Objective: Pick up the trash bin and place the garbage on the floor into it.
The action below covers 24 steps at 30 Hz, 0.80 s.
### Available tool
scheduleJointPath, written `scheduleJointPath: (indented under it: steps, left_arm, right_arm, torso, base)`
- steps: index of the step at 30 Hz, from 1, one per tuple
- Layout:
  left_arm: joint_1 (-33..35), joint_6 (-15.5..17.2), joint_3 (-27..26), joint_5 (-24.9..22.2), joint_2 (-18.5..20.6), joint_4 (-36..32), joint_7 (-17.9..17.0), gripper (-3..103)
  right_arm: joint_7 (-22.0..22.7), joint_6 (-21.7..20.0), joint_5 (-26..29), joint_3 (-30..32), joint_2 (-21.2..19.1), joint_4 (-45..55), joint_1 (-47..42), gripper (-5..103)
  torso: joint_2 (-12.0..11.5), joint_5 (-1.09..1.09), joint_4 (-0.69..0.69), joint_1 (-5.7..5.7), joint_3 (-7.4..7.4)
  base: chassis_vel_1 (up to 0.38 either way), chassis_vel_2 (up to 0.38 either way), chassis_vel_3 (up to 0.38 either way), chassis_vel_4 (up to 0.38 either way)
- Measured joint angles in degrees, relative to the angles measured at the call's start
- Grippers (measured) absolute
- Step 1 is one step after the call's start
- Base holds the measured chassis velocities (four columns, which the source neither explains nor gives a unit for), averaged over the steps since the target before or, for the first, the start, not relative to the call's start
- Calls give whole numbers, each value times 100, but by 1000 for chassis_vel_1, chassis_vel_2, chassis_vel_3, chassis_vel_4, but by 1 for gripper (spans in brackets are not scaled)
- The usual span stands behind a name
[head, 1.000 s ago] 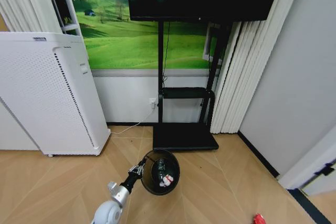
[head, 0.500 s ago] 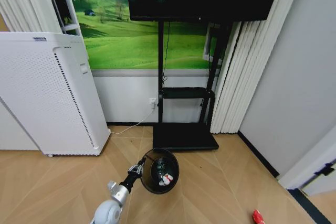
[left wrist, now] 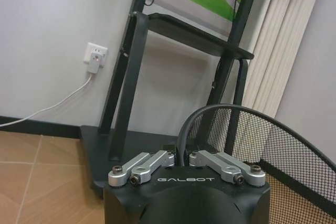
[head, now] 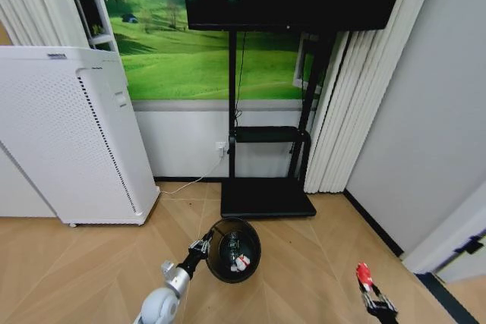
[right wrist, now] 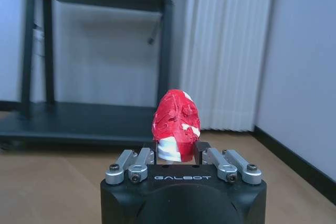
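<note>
Two grippers over parquet floor, TV stand, curtain

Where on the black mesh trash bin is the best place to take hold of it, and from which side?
The top rim, from the robot-facing left side. The trash bin stands open-mouthed with thin see-through mesh walls and a solid ring, which a narrow claw can pinch. The left claw is shut on that rim there, leaving the mouth free for the red piece in the right claw.
</note>
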Motion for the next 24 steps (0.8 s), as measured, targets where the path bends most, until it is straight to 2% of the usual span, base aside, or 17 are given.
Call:
scheduleJointPath:
  steps: [3,8,10,11,13,18,24]
  left_arm:
    - [-286,-1,305,109,-13,136,-87,7]
    - [-509,14,772,331,108,112,-200,7]
    - [-568,12,1052,609,179,49,-198,7]
    - [-568,12,1052,609,179,49,-198,7]
    - [-628,-41,1209,971,109,146,-192,7]
    - [-712,-126,1365,1261,1,344,-87,7]
    - [-911,-213,1493,1565,-308,594,141,7]
  right_arm:
    - [-379,41,55,-92,114,982,-556,33]
    - [-752,244,58,-163,260,1856,-1069,33]
    - [-1054,385,51,-228,293,2341,-1331,33]
    - [-1054,385,51,-228,293,2341,-1331,33]
    - [-1333,466,22,-351,284,2724,-1523,33]
    - [-1528,477,-20,-628,231,2866,-1596,33]
    - [-1645,477,-363,-1006,204,2809,-1529,33]
  torso:
    - [0,2,2,0,0]
    - [0,2,-1,0,0]
    - [0,-1,0,0,0]
    - [0,-1,0,0,0]
    - [0,1,1,0,-1]
    - [0,4,2,0,0]
    - [0,1,0,0,0]
  base:
    - [0,0,0,0]
    - [0,0,0,0]
    - [0,0,0,0]
    - [0,0,0,0]
    - [0,0,0,0]
    - [0,0,0,0]
    - [0,0,0,0]
